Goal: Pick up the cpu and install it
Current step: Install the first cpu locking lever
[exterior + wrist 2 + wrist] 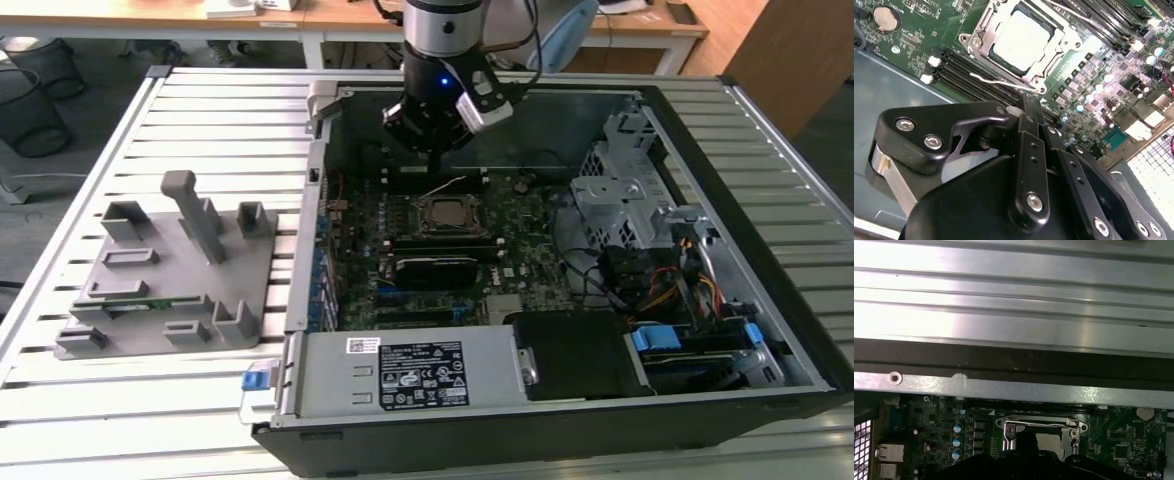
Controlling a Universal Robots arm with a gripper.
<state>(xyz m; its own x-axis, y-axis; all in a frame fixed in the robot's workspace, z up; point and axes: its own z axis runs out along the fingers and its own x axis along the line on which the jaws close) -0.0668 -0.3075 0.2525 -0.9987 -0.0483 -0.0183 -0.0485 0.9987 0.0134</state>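
Above the case (787, 300), near its far wall in the exterior view, the gripper (430, 150) hangs over the board (400, 240). In the second wrist view its black fingers (1029, 150) lie pressed together with nothing between them, so it is closed and holds nothing. The cpu (447, 214) sits in the socket (449, 216) on the board, just on the near side of the gripper in the exterior view. In the second wrist view its pale metal top (1021, 40) lies inside the metal frame, and a thin wire lever (999, 80) stands off the socket's edge.

In the first wrist view the gripper's dark body (1044, 467) covers part of the socket (1041, 432), so the chip can hardly be made out there. Most of that view is slatted table (1014, 300) and the case's dark rim.

A white label (424, 372) lies on the power supply (400, 375), at the case's near end in the exterior view. Its print is too small to make out.

Beside the case, on the exterior view's left, a grey fixture (174, 270) stands on the table (80, 400). A drive cage (627, 190) and cables (667, 290) fill the case on the exterior view's right of the socket. Beyond the table stand two mesh bins (34, 90) and a wooden desk (334, 20).
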